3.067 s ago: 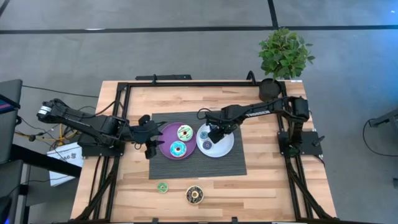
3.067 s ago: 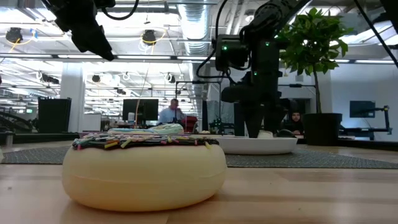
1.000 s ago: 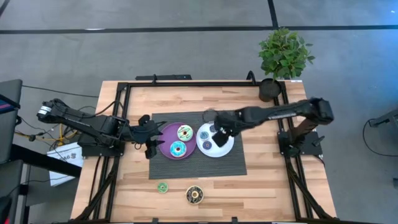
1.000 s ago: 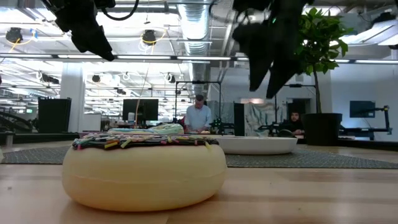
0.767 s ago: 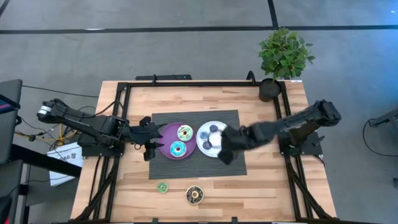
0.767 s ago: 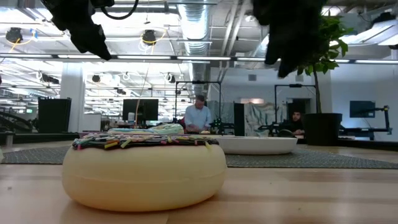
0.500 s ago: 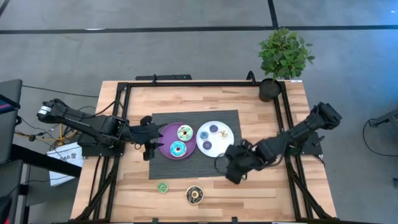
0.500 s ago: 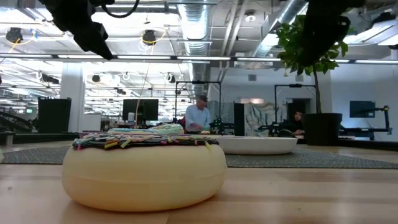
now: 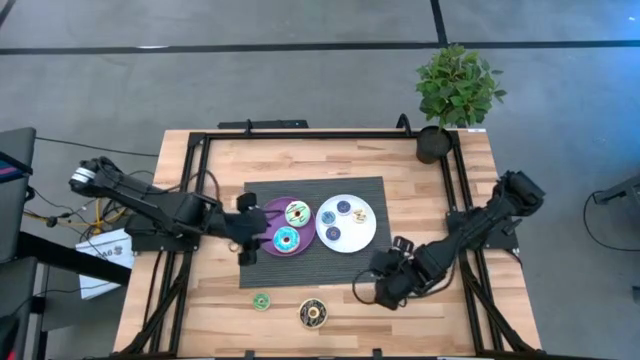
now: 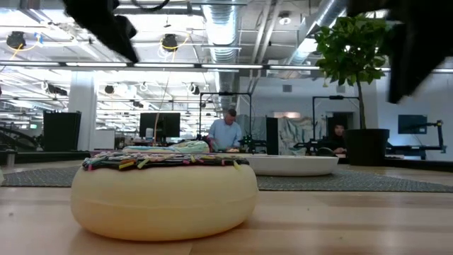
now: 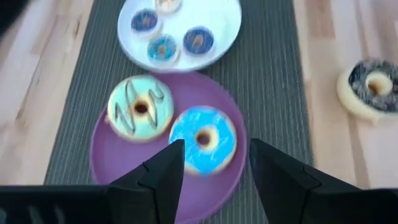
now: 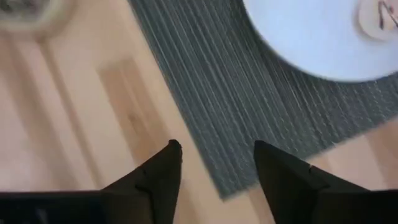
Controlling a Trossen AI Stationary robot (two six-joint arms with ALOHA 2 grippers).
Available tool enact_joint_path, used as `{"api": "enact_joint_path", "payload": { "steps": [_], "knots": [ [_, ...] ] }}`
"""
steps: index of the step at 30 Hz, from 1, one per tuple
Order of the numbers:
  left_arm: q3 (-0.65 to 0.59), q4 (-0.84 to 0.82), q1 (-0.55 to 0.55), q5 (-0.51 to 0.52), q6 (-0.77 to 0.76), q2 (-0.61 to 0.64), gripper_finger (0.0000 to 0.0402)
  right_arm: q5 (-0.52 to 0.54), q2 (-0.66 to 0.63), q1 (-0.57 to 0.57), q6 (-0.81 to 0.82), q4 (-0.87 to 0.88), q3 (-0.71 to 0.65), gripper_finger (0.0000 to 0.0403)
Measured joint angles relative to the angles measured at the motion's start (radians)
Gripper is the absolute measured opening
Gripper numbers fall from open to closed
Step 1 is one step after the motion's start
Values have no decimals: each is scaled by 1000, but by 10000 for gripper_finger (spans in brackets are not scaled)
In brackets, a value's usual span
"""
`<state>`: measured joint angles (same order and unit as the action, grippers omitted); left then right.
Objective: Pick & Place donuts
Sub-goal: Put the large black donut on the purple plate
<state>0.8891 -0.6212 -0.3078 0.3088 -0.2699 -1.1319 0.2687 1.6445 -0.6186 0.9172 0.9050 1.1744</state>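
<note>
Two larger donuts, a green-iced one (image 9: 297,212) and a cyan one (image 9: 285,239), lie on the round purple plate (image 9: 268,215). Several small donuts (image 9: 344,207) lie on the round white plate (image 9: 362,232). A small green donut (image 9: 261,301) and a dark brown donut (image 9: 313,314) lie on the bare wood near the front edge. My left gripper (image 9: 246,232) is open and empty at the purple plate's left rim, and the cyan donut (image 11: 203,139) shows just beyond its fingers. My right gripper (image 9: 376,290) is open and empty above the wood by the mat's near right corner (image 12: 236,124).
A grey striped mat (image 9: 370,265) lies under both plates. A potted plant (image 9: 456,90) stands at the far right corner. Black frame rails (image 9: 200,150) run along the table's sides. The dark brown donut (image 10: 164,191) fills the low view's foreground.
My right gripper has left the white plate and swung toward the table's near edge, ending above the wood by the mat's near right corner. My left gripper has moved a little to the right, toward the purple plate. The donuts have stayed in place.
</note>
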Motion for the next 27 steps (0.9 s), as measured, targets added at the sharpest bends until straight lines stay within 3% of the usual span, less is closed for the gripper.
{"api": "enact_joint_path", "payload": {
  "steps": [10,19,27],
  "knots": [
    [289,-28,-21,42,-46,-337,173,24,-12,-144,-35,98,-42,123],
    [566,-68,-39,-8,-33,-631,173,197,-23,-332,38,121,-94,134],
    [673,-78,-106,-78,-67,-792,173,207,-52,-475,251,-36,-238,142]
  ]
}}
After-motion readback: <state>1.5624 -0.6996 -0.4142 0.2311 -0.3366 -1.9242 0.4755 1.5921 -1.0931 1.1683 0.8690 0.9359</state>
